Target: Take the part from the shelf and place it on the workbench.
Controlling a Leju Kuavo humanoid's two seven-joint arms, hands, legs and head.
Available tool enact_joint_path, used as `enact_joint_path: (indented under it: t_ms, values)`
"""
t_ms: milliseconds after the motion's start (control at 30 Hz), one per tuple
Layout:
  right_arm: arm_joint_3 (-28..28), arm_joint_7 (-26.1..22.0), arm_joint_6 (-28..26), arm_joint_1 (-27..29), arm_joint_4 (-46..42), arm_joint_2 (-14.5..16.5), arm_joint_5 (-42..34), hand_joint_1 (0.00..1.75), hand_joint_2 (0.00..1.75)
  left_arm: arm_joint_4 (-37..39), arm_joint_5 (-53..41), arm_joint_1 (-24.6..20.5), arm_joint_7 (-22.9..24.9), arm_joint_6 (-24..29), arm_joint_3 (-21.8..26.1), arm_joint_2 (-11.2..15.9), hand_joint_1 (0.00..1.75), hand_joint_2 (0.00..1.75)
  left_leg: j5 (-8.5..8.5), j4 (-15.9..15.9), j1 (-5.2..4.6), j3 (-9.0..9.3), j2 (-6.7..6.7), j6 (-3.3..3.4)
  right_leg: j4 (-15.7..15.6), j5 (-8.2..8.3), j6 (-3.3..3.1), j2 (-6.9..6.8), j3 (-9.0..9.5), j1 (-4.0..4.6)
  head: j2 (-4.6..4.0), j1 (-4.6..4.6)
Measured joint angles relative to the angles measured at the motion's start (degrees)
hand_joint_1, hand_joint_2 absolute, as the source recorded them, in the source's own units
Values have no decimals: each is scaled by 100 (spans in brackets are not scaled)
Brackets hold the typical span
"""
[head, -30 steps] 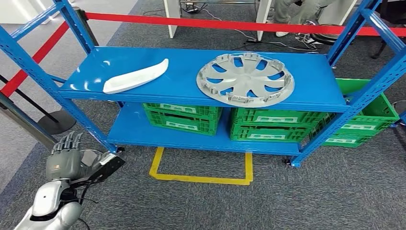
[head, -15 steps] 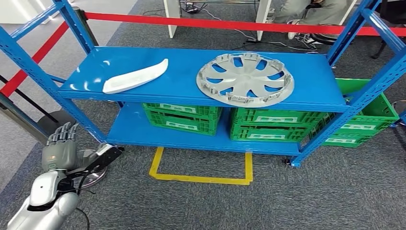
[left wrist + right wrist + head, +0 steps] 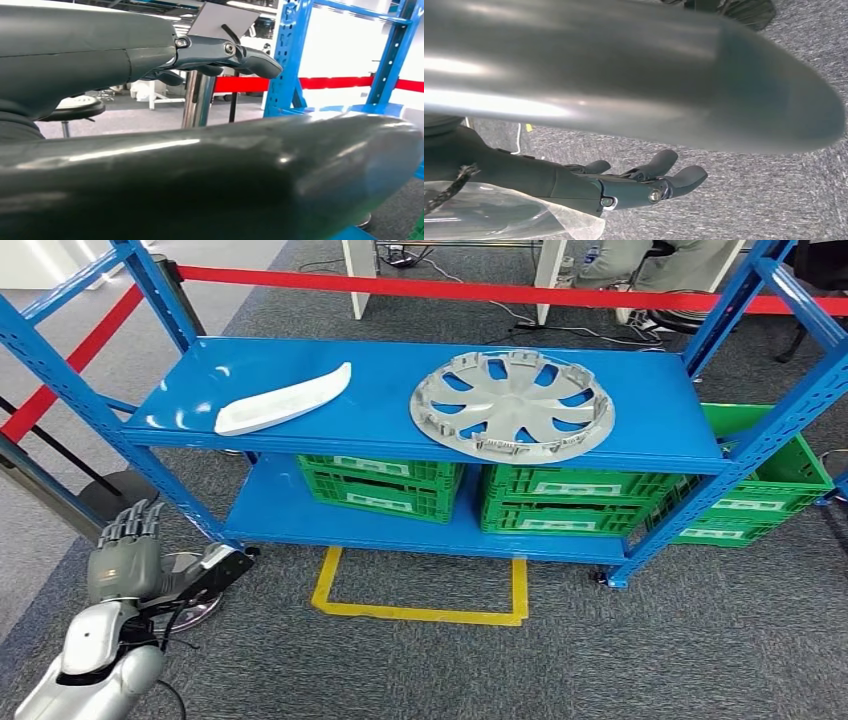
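Left hand (image 3: 125, 558) low beside the shelf upright (image 3: 158, 480), fingers spread, grasping nothing; right hand (image 3: 644, 182) likewise loose over carpet; white curved trim part (image 3: 283, 399) on the top shelf (image 3: 380, 415), well apart; risk: clipping that upright when reaching.

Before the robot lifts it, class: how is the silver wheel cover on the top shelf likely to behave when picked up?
The wheel cover looks like thin moulded plastic with open slots, so probably light for its size and fairly stiff. It is wide and flat on the blue shelf, so one robot hand may find it awkward and it could tilt. Its glossy face might be slippery; the slots and rim offer holds.
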Motion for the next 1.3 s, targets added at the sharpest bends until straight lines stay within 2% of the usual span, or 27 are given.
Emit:
enact_joint_path:
  t_ms: [1300]
  values:
    - [-266, -28, 6, -38, -34, 41, 297, 0, 0, -2, 36, 168, -91, 83, 54, -27, 0, 0, 0, 0, 0, -1, 0, 0, 0, 0, 0, 0, 0, 0, 0, 0]
